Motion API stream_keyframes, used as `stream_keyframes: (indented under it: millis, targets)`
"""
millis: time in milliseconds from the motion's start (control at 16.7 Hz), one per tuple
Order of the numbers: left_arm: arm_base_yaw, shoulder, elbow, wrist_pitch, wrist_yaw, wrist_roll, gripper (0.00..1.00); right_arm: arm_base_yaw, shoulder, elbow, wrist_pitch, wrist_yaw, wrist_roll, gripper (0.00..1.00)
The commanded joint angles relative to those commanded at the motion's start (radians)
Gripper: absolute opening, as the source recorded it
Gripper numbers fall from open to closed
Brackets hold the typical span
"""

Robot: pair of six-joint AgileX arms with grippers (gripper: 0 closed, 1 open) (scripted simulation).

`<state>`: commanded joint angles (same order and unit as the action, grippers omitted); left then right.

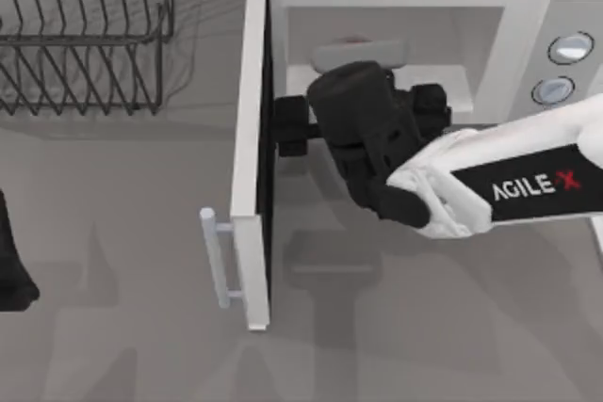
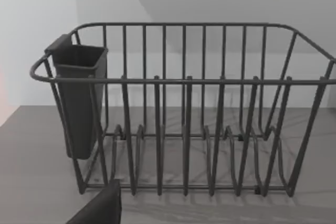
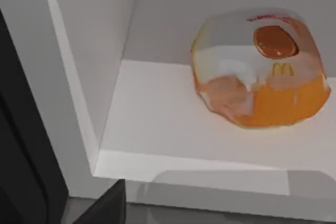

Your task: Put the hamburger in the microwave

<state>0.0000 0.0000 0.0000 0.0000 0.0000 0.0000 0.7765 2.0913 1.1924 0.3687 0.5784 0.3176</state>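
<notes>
Sitting on the white microwave (image 1: 405,16) cavity floor, that small squashy orange wrapped hamburger (image 3: 261,66) looks light and soft, so I'd pinch its sides gently; can't tell whether the right gripper (image 1: 292,129) is spread or closed.

Grey surface (image 1: 113,327), flat and matte, carries everything. Black wire rack (image 1: 89,35) stands on it well to the left of the right claw (image 1: 292,129), toward the far edge; the left wrist view shows its feet on the surface and a dark cup (image 2: 79,98) hung on one end. White microwave (image 1: 528,7) stands on the surface around and behind the right claw, its door (image 1: 252,157) swung open just left of the claw, edge-on, silver handle (image 1: 219,256) on the outer side. On the microwave's cavity floor, ahead of the claw, the hamburger (image 3: 261,66) sits flat.
</notes>
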Motion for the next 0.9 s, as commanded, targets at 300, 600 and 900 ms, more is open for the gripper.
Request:
stream_keyframes:
  millis: [300, 600, 900]
  targets:
    - [0.0, 0.0, 0.0, 0.0, 0.0, 0.0, 1.0, 0.073, -0.078, -0.199, 0.039, 0.053, 0.052, 1.0]
    - [0.0, 0.0, 0.0, 0.0, 0.0, 0.0, 1.0, 0.104, -0.068, -0.305, 0.038, 0.068, 0.073, 1.0]
    - [0.0, 0.0, 0.0, 0.0, 0.0, 0.0, 1.0, 0.094, -0.07, -0.304, 0.038, 0.069, 0.073, 1.0]
